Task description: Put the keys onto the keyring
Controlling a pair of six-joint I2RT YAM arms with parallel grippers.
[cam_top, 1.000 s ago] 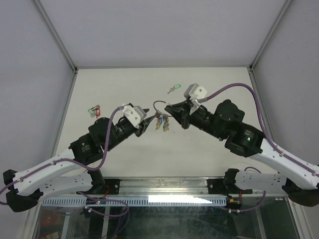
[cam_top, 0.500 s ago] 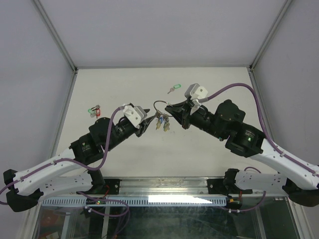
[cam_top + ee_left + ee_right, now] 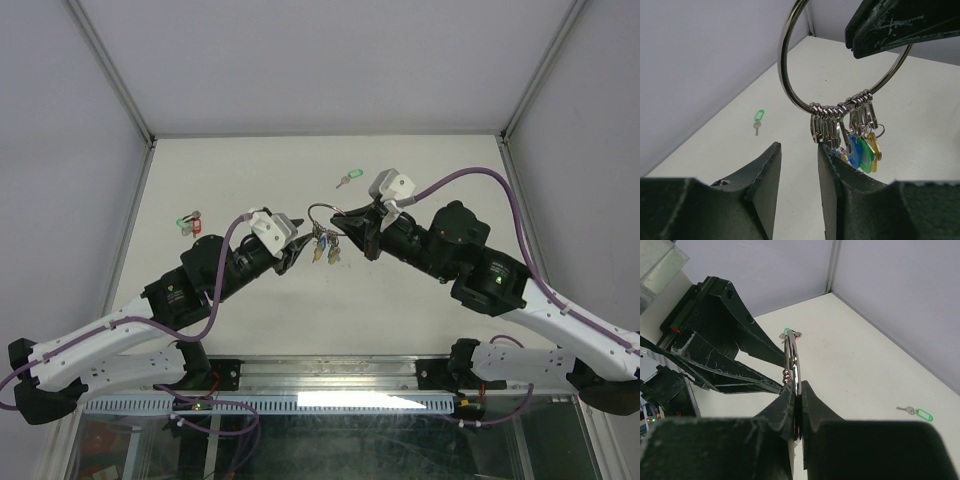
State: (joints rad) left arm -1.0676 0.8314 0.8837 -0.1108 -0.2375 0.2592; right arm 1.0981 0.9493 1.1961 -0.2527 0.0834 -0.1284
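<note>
Your keyring silver, its hanging tags blue, green and yellow, your loose key silver with green tag, tag pair red and green, table off-white, cables purple.

A flat, off-white table is bounded by pale grey walls on three sides. A small silver key with a green plastic tag is laid near its far middle. A little cluster of green and red plastic tags is seen close to the left edge, well apart from that key.
</note>
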